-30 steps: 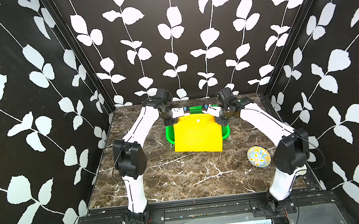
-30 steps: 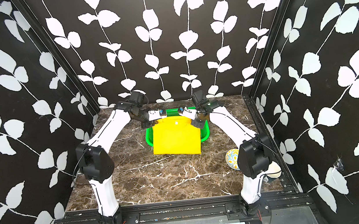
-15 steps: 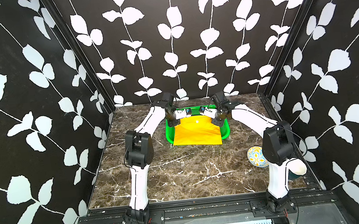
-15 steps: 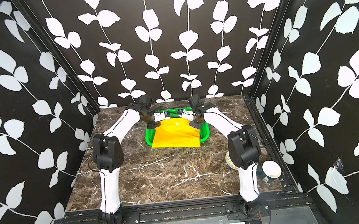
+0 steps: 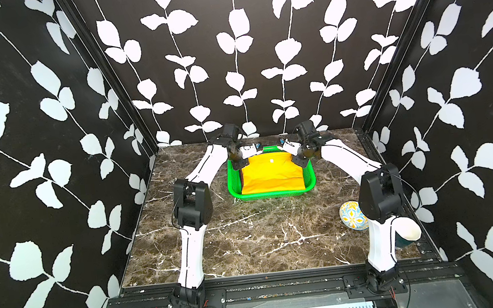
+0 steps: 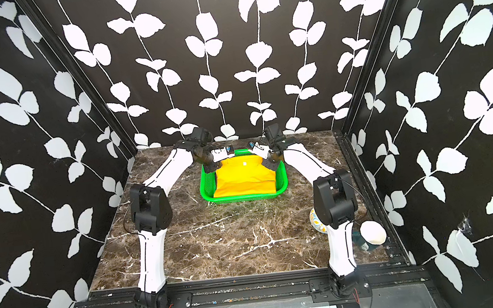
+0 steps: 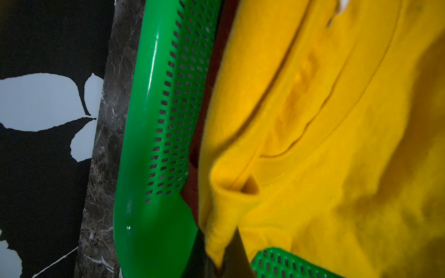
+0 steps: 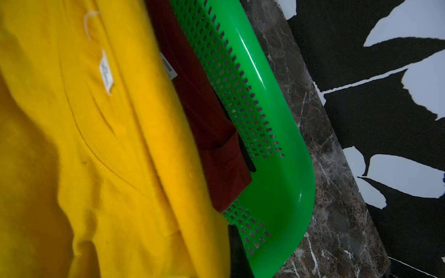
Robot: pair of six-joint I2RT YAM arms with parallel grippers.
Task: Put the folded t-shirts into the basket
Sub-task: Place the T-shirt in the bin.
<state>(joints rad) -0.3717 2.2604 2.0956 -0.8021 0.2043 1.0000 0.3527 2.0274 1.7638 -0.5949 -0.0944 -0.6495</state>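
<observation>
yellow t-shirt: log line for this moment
yellow t-shirt: in basket, atop dark red t-shirt | left end effector: shut on its corner | right end effector: shut on its corner

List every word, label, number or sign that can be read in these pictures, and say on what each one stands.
No text can be read in any view.
White tag on the yellow shirt: faint print, too blurred to read.
Grey tag on the red shirt: a dark strip of print, too small to read.
Basket: no label or lettering shows.
</observation>
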